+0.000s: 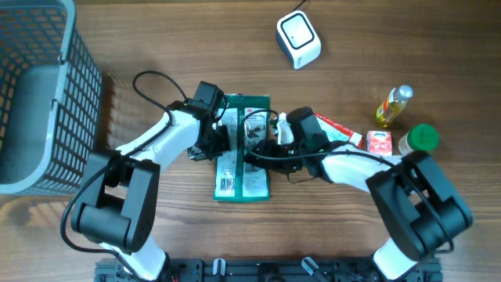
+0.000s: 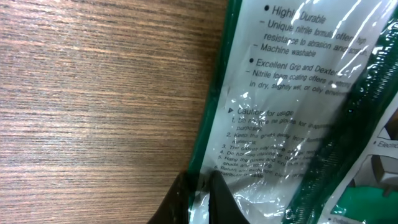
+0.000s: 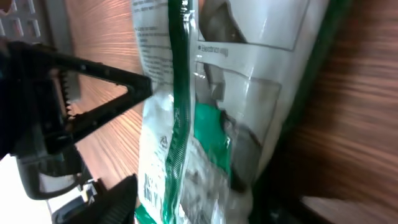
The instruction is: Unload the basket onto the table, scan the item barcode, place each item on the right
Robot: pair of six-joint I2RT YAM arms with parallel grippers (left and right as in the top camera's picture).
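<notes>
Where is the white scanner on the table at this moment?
In the overhead view, the white scanner stands on the far part of the table, slightly to the right, beyond the green packet and apart from the yellow bottle.

- The overhead view is bright, even and sharp across the wooden surface [image 1: 156,39].
- The basket [image 1: 47,94] throws a soft shadow to its right.
- In the left wrist view, white glare streaks the plastic packet [image 2: 292,93], and its small print is soft.
- The right wrist view is blurry: the wood is smeared at the right and the bottom-left corner is blown out white.
</notes>
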